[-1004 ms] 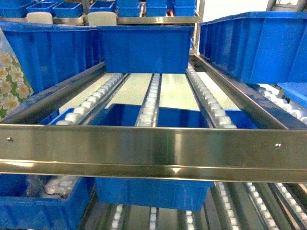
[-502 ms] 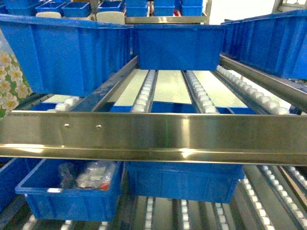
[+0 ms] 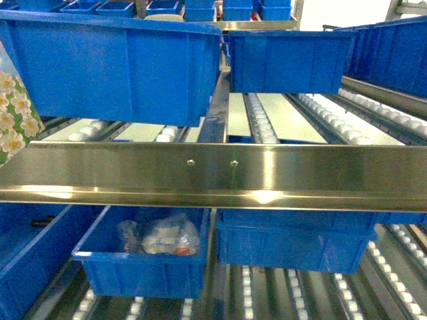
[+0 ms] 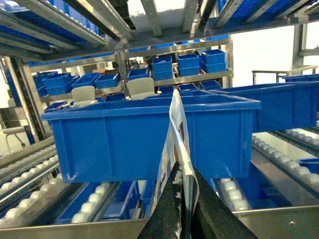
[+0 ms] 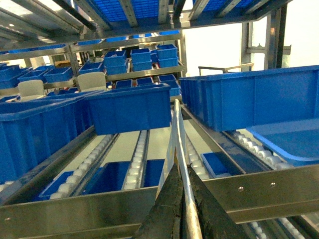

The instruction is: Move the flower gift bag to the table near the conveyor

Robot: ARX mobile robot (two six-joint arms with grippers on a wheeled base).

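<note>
now our left gripper [image 4: 185, 214] is closed on the flower gift bag [image 4: 175, 144]. our right gripper [image 5: 182, 214] grips its thin edge too, before the conveyor [image 3: 213, 175].

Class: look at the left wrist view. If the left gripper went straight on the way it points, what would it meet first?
Probably the large blue bin on the conveyor rollers. The left gripper, clamped on the flower gift bag, faces its front wall; depth is unclear.

The head camera faces the conveyor [image 3: 220, 175] close and level; both wrist cameras look up along its lanes.
</note>
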